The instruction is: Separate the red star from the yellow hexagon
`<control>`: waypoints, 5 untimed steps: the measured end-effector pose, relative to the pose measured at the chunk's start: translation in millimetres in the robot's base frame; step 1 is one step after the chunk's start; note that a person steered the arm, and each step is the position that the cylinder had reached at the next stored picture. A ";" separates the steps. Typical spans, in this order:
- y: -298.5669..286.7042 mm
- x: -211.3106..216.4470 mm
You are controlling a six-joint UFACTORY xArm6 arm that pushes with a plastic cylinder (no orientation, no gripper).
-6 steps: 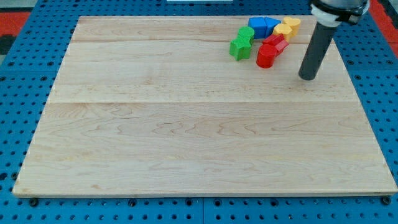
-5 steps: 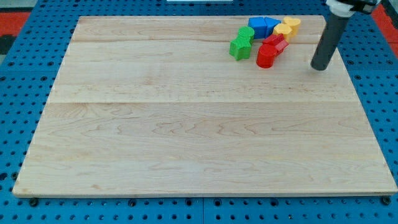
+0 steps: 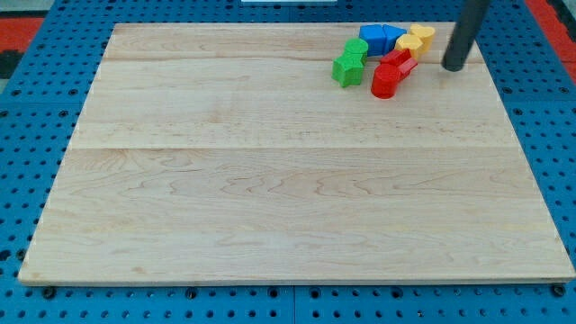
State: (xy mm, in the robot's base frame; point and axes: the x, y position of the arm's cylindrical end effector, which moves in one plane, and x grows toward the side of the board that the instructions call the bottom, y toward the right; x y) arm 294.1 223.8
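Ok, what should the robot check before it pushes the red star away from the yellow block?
1. My tip in view: ok, at the cluster's right, near the view's top.
2. Tip clear of the blocks: ok, a gap shows.
3. Red star found: ok, just below the yellow hexagon.
4. Star and hexagon already apart: not ok, they look to be touching.
5. Free path for the star: cannot tell; another red block sits against it at lower left.
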 end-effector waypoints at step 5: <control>-92.5 82.5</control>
